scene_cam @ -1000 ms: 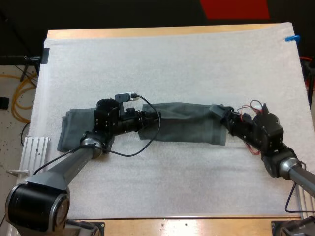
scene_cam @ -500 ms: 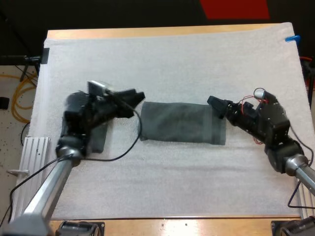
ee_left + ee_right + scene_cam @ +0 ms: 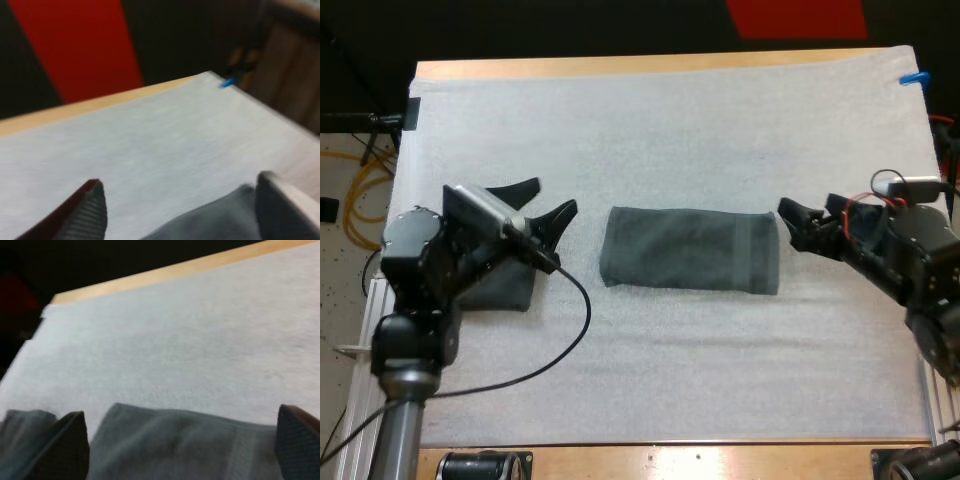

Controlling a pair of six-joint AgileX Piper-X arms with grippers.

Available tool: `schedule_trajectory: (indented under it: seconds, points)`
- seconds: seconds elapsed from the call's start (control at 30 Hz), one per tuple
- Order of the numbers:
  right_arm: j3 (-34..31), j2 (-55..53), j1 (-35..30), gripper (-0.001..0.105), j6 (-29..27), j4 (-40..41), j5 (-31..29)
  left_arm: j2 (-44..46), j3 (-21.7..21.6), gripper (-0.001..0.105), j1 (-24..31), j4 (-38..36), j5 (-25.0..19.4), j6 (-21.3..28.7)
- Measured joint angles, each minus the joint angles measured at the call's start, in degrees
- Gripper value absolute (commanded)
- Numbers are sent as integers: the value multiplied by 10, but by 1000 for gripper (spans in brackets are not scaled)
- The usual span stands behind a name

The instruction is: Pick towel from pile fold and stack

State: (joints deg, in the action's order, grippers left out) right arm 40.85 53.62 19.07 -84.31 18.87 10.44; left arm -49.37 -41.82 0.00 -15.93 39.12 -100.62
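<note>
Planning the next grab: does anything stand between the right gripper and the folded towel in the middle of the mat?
Nothing visible does. The right gripper sits just off the right end of the folded towel, jaws open and pointed at it, with only bare mat between them.

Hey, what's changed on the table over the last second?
Both claws backed off the ends of the folded towel. The left claw pulled away to the left and stands open by the other towel; the right claw drew back to the right, open, just clear of the towel. The folded towel stayed in the middle of the mat, and the other towel stayed at the left.
</note>
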Motion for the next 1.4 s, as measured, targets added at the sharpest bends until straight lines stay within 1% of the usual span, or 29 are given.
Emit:
schedule_trajectory:
  seconds: [0.07, 0.13, 0.27, 0.4, 0.47, 0.53, 0.57, 0.7, 0.77, 0.9, 1.03, 1.13, 1.23, 1.33, 1.4]
  points:
    - [8, -23, 0, 74, -6, 42, -8, 21, -24, 70, 0, -60, -34, 40]
    - [14, -41, 0, 74, -8, 88, -12, 36, -45, 70, 0, -128, -56, 52]
    - [19, -72, 0, 74, -9, 184, -24, 58, -70, 70, 0, -262, -65, 55]
    - [19, -95, 0, 74, -9, 274, -36, 79, -75, 70, -11, -388, -67, 55]
    - [19, -102, 0, 74, -7, 309, -48, 89, -75, 70, -24, -438, -67, 55]
    - [19, -104, 0, 74, -4, 332, -59, 96, -75, 70, -36, -463, -71, 55]
    - [19, -104, 0, 74, -3, 338, -64, 98, -75, 70, -43, -470, -72, 55]
    - [19, -84, 0, 74, 11, 335, -79, 97, -75, 70, -62, -463, -71, 55]
    - [20, -57, 0, 74, 22, 328, -81, 92, -75, 70, -69, -460, -71, 55]
    - [20, 23, 0, 74, 27, 296, -77, 80, -75, 70, -74, -452, -71, 55]
    - [20, 101, -14, 74, 34, 237, -33, 78, -75, 70, -74, -435, -71, 51]
    - [20, 154, -48, 74, 46, 196, 16, 78, -75, 70, -74, -413, -61, 36]
    - [20, 205, -92, 74, 46, 168, 66, 78, -75, 70, -74, -397, -43, 23]
    - [20, 247, -124, 74, 46, 150, 97, 78, -75, 70, -74, -393, -41, 21]
    - [21, 274, -139, 74, 46, 138, 129, 78, -75, 70, -74, -393, -41, 21]
